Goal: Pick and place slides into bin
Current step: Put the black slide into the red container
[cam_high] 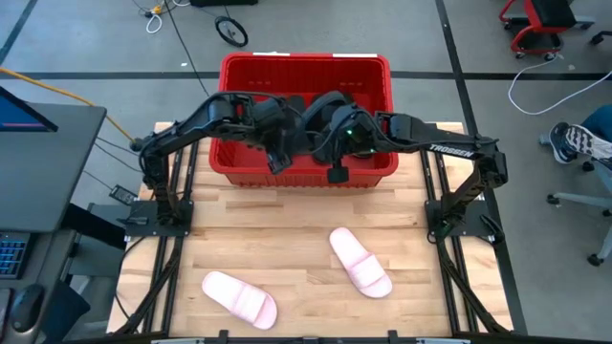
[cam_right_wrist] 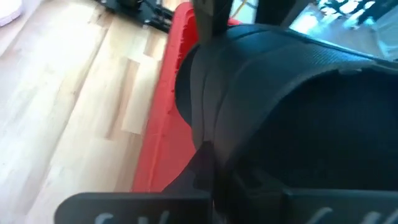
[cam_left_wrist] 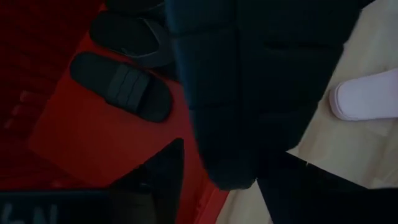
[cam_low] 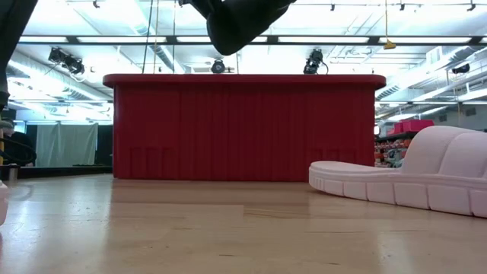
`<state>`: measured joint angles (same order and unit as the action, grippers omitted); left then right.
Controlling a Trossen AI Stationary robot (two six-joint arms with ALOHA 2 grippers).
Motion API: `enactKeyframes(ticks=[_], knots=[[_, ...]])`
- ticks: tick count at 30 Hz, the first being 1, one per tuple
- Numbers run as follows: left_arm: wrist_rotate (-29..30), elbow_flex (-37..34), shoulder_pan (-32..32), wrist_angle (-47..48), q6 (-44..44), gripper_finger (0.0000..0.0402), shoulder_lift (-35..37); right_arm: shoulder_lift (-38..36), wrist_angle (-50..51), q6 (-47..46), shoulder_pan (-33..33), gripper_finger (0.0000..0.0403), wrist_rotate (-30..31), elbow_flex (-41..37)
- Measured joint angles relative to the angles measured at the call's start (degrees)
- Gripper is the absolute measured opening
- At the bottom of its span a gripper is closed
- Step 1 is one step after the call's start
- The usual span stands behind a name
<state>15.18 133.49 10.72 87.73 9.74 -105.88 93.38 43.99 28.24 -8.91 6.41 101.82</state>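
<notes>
The red bin [cam_high: 306,72] stands at the table's far middle. Both arms reach over it, close together. My left gripper [cam_high: 278,153] is closing on a black sandal [cam_left_wrist: 249,93] above the bin's near part. My right gripper [cam_high: 335,158] is shut on the same black sandal [cam_right_wrist: 298,106]. Three black slides [cam_left_wrist: 121,84] lie on the bin's floor. Two pale pink slides [cam_high: 239,298] [cam_high: 360,261] lie sole down on the table's near part. A dark shape, one sandal or a gripper, hangs above the bin's near wall in the low view [cam_low: 237,23]. My left gripper is closing on the black sandal [cam_left_wrist: 242,143] my right gripper holds clear above the bin, hanging past the fingers. The sandal itself hides the place of contact, so the part and the hold do not show. My right gripper holds the black sandal [cam_right_wrist: 267,74] clear of the bin's near rim [cam_right_wrist: 171,81]. The sandal fills the wrist view and hides the fingertips, so the part held does not show.
The bin's near wall [cam_low: 243,129] stands between the arms and the open wooden table. The pink slides lie at the near left and near middle-right. Arm frames stand at the table's left and right edges [cam_high: 158,205] [cam_high: 459,205].
</notes>
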Motion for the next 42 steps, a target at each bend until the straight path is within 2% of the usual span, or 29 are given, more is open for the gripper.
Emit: enactKeyframes(ticks=[2, 6, 7, 11, 17, 20, 25, 28, 31, 34, 38, 42], knots=[[0.0, 0.0, 0.0, -0.3, 0.0, 0.0162, -0.3, 0.0, -0.3, -0.1, 0.0, 0.0014, 1.8, 0.0], [0.7, 0.0, 0.1, -0.5, 1.7, 0.0067, -0.5, 0.0, -0.5, 0.0, 0.0, 0.0035, 5.0, 0.0], [0.6, 0.0, 0.2, -0.7, 2.7, 0.0055, -0.5, 0.0, -0.6, 0.1, -0.1, 0.0042, 5.3, 0.0], [0.4, 0.0, 0.0, -0.3, 9.5, 0.0055, -0.5, 0.0, -0.7, 0.2, -0.3, 0.0072, 7.1, 0.0], [0.7, 0.0, -0.7, 0.4, 17.4, 0.0055, -0.5, -1.4, -0.4, 0.5, 0.4, 0.012, 17.5, 0.0], [0.8, 0.0, -1.4, 0.9, 22.8, 0.0055, -0.5, -3.6, -0.3, 2.2, 0.6, 0.014, 20.5, 0.0], [9.2, 0.0, -3.6, 1.1, 36.9, 0.0055, -0.5, -8.8, -0.1, 2.6, 1.3, 0.0157, 26.2, 0.0], [13.7, 0.0, -4.0, 1.2, 45.0, 0.0055, -0.9, -12.5, -0.1, 1.8, 1.4, 0.0158, 26.3, 0.0], [14.0, 0.0, -3.7, 1.2, 47.2, 0.0055, -0.9, -15.9, 0.1, -1.3, 1.3, 0.0156, 26.2, 0.0], [14.0, 0.0, -1.8, 2.4, 48.8, 0.0055, -0.9, -18.9, 1.6, -5.1, 1.3, 0.0151, 23.3, 0.1], [14.1, 0.0, 4.2, 2.3, 44.6, 0.0055, -0.3, -21.6, 4.8, -7.9, 1.3, 0.0145, 18.2, 0.1], [8.4, 0.0, 13.1, 2.0, 39.4, 0.0055, -0.4, -22.9, 8.1, -10.3, 1.3, 0.0139, 16.0, 0.1]])
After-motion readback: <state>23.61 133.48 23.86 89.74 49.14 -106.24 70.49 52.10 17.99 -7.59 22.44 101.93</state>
